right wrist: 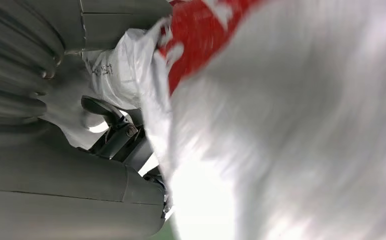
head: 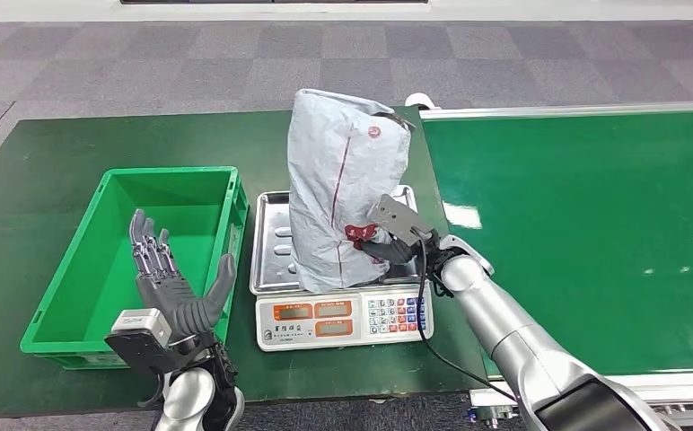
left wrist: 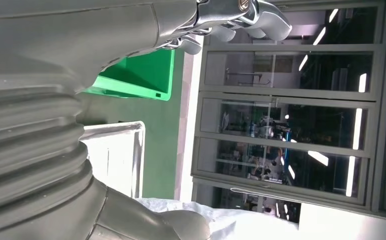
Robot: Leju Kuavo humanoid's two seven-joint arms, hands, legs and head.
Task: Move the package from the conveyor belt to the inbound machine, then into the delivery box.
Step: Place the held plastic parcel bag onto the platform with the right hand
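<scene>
You had the right hand (head: pixel 395 244) gripping the grey package (head: pixel 343 193), which stood upright on the scale (head: pixel 341 316). Your left hand (head: pixel 171 285) was open with fingers spread, holding nothing, by the green box (head: pixel 74 296). Everything sat on a dark green table (head: pixel 47 171), the shiny belt (head: pixel 585 233) alongside, purple-grey carpet (head: pixel 190 63) behind

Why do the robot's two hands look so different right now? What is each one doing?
The left robot hand holds nothing, while the right robot hand grips the grey package. The left robot hand's fingers are spread and point up, while the right one's are mostly hidden against the bag. The left robot hand hangs over the green box, the right one over the scale. Both sit on silver arms.
</scene>
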